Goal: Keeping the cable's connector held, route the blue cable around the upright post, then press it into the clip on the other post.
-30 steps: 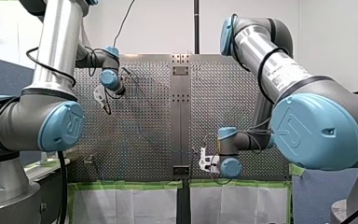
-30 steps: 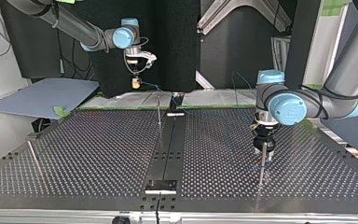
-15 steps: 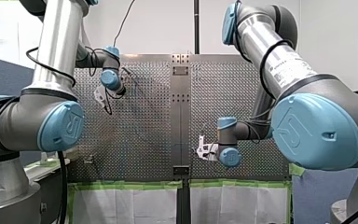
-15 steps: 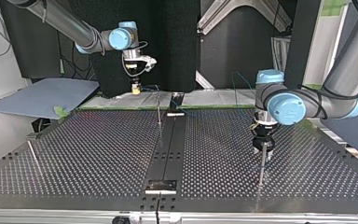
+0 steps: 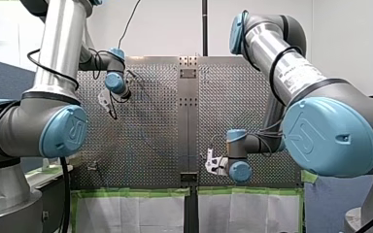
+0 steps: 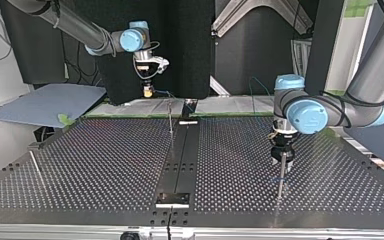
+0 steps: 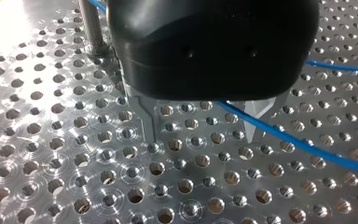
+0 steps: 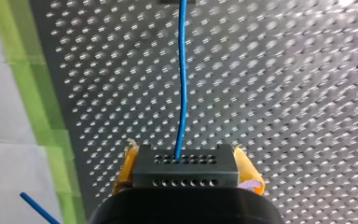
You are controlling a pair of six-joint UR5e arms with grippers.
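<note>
In the right wrist view my right gripper (image 8: 186, 158) is shut on a black connector block (image 8: 185, 173), a yellow pad (image 8: 127, 167) on each side of it. The blue cable (image 8: 182, 88) leaves the block and runs ahead over the perforated plate. In the top view this gripper (image 6: 148, 91) hangs above the table's far edge, left of a thin centre post (image 6: 170, 119). My left gripper (image 7: 203, 138) stands open just above the plate, and the blue cable (image 7: 307, 147) crosses between its metal fingers (image 7: 149, 119). An upright post (image 7: 91, 28) rises beside it, also seen as the post (image 6: 281, 176) at the top view's right.
Another thin post (image 6: 35, 164) stands at the top view's left edge. A dark rail (image 6: 179, 160) runs down the table's middle. Green tape (image 8: 32, 93) and white sheeting border the plate beside the right gripper. A grey board (image 6: 45, 102) lies off the table's far left.
My right gripper with the connector shifted a little back and forth near the table's far edge in the top view. My left arm has stayed still.
</note>
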